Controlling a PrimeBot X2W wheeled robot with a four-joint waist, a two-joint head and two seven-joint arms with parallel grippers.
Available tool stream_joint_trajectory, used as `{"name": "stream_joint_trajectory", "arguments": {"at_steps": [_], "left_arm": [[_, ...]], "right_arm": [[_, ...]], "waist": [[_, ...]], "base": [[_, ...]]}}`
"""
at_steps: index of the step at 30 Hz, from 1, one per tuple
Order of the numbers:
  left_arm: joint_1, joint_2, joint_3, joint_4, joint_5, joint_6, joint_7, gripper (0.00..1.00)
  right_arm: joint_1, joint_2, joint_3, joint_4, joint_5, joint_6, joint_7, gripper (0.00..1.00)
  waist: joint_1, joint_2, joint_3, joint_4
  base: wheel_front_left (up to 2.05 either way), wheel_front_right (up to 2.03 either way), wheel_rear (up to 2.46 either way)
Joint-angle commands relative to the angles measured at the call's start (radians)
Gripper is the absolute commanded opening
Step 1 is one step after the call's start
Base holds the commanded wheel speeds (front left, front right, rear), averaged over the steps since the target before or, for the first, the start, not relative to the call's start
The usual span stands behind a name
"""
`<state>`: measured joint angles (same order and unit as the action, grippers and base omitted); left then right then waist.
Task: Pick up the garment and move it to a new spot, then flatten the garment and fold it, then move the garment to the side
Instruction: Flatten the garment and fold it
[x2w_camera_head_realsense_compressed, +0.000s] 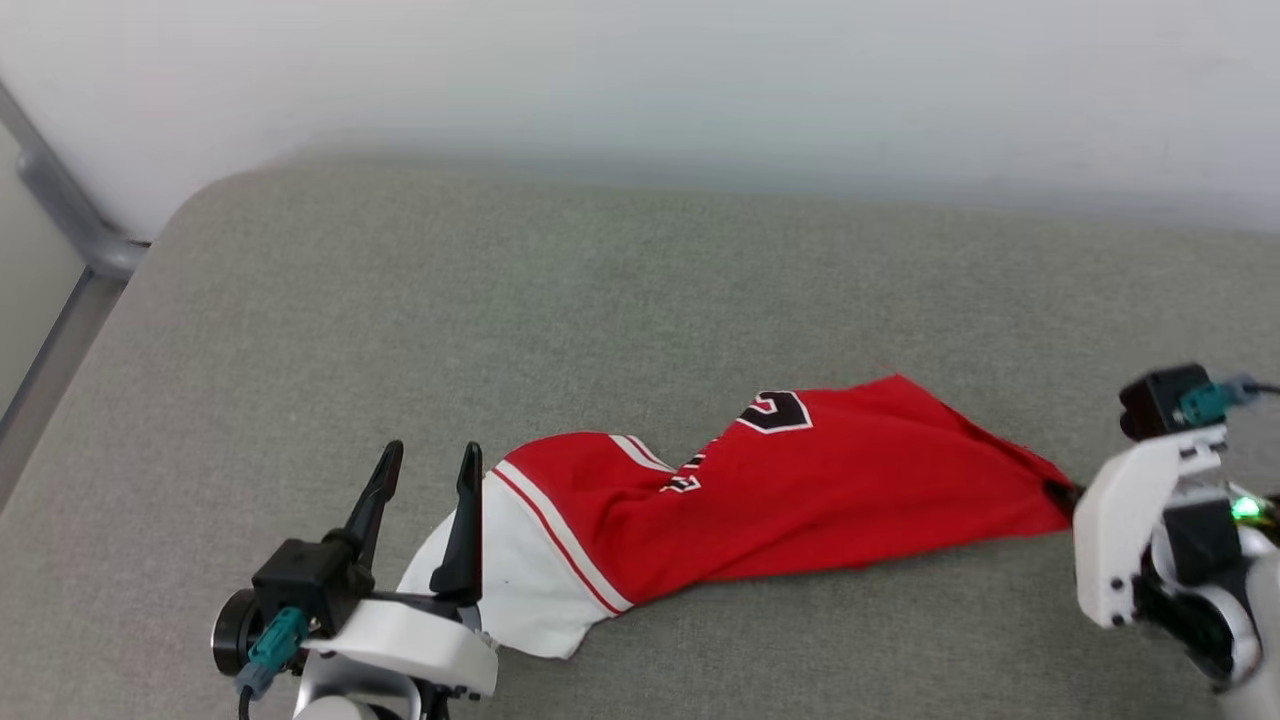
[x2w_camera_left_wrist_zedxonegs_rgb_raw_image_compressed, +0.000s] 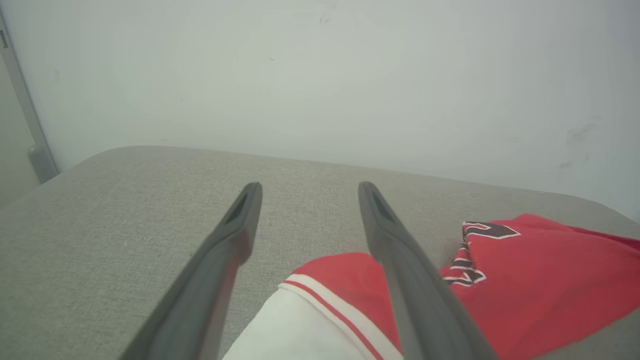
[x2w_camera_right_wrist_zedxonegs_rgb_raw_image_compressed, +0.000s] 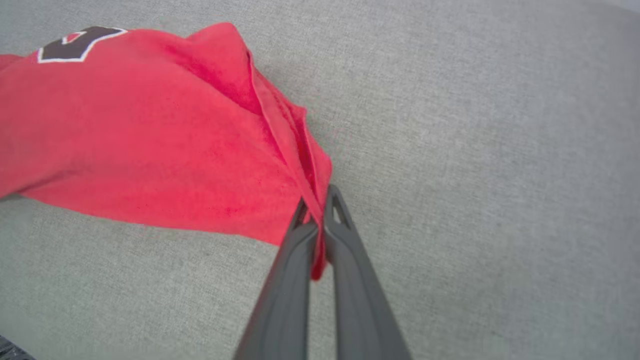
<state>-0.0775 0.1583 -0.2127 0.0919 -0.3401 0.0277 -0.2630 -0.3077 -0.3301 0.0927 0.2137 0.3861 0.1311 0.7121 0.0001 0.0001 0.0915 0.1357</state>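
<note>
The garment (x2w_camera_head_realsense_compressed: 780, 490) is a red jersey with white sleeves and black lettering, lying stretched left to right across the grey cushion. My right gripper (x2w_camera_right_wrist_zedxonegs_rgb_raw_image_compressed: 316, 202) is shut on the garment's red right-hand corner (x2w_camera_right_wrist_zedxonegs_rgb_raw_image_compressed: 280, 145), with the cloth pinched between its fingers. In the head view that gripper (x2w_camera_head_realsense_compressed: 1062, 494) meets the corner at the far right. My left gripper (x2w_camera_head_realsense_compressed: 428, 462) stands open at the lower left, its fingers upright, the right finger (x2w_camera_left_wrist_zedxonegs_rgb_raw_image_compressed: 400, 260) over the white sleeve (x2w_camera_left_wrist_zedxonegs_rgb_raw_image_compressed: 300, 325). Nothing lies between its fingers.
The grey upholstered cushion (x2w_camera_head_realsense_compressed: 600, 290) has a rounded far-left corner. A white wall (x2w_camera_head_realsense_compressed: 700, 80) rises behind it. A grey metal rail (x2w_camera_head_realsense_compressed: 60, 200) runs down the far left beyond the cushion's edge.
</note>
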Motion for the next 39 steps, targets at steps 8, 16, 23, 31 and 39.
{"name": "stream_joint_trajectory", "arguments": {"at_steps": [8, 16, 23, 31, 39], "left_arm": [[0.051, 0.014, 0.007, 0.018, -0.011, 0.014, 0.009, 1.0], [0.076, 0.027, 0.004, 0.039, -0.021, 0.021, 0.031, 1.0], [0.082, 0.042, 0.001, 0.042, -0.018, 0.028, 0.047, 1.0], [0.081, 0.044, -0.002, 0.038, -0.024, 0.034, 0.052, 1.0], [0.046, 0.04, -0.009, 0.027, -0.027, 0.034, 0.043, 1.0]], "right_arm": [[0.369, 0.102, -0.182, -0.294, -0.089, -0.001, 0.104, 0.0], [0.691, 0.272, -0.254, -0.341, -0.076, -0.001, 0.137, 0.0], [0.683, 0.28, -0.21, -0.243, -0.033, -0.001, -0.03, 1.0], [0.59, 0.28, -0.258, -0.235, -0.045, -0.001, -0.327, 1.0], [0.411, 0.28, -0.308, -0.188, -0.099, -0.001, -0.494, 1.0]], "waist": [[-0.0001, -0.0001, -0.07, -0.063], [-0.0001, -0.0001, -0.099, -0.075], [-0.0001, -0.0001, -0.1, -0.084], [-0.0001, -0.0001, -0.101, -0.083], [-0.0001, -0.0001, -0.071, -0.057]], "base": [[0.0, 0.0, 0.0], [0.0, 0.0, 0.0], [0.0, 0.0, 0.0], [0.0, 0.0, 0.0], [0.0, 0.0, 0.0]]}}
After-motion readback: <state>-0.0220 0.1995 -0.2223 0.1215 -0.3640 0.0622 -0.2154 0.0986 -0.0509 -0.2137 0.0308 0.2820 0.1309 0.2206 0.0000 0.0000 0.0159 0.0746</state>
